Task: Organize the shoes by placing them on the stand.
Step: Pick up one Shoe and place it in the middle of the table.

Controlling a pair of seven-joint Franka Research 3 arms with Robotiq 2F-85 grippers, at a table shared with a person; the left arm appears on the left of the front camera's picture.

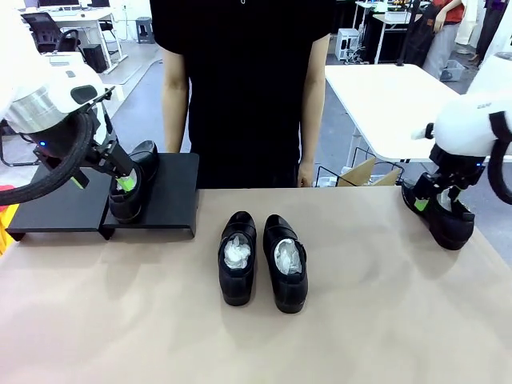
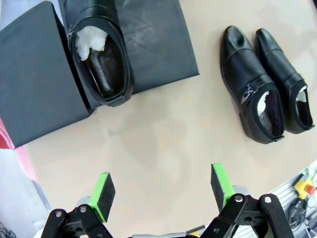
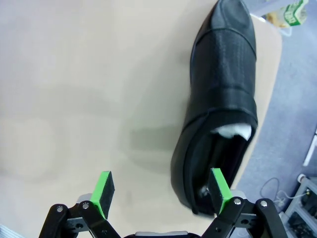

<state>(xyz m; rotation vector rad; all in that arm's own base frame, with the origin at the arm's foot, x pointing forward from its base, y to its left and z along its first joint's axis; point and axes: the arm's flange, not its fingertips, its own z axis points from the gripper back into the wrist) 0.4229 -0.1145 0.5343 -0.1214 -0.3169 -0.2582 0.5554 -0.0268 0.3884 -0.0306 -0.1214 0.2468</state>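
Note:
One black glossy shoe (image 1: 132, 186) stuffed with white paper rests on the low black stand (image 1: 174, 200) at the far left, lying where its two panels meet. My left gripper (image 1: 122, 182) hovers open at that shoe's heel. In the left wrist view the left gripper (image 2: 161, 191) holds nothing, with the shoe (image 2: 99, 54) and stand (image 2: 158, 44) beyond it. Two more shoes (image 1: 238, 258) (image 1: 286, 262) lie side by side mid-table. A fourth shoe (image 1: 446, 220) sits near the table's right edge. My right gripper (image 3: 161, 188) is open, one fingertip (image 3: 219, 184) beside this shoe's (image 3: 218, 99) heel.
A person in a black shirt (image 1: 240, 80) stands at the far side, arms hanging. The brown table (image 1: 360, 336) ends close to the right-hand shoe. A white table (image 1: 384, 96) and a cardboard box (image 1: 362, 171) stand behind.

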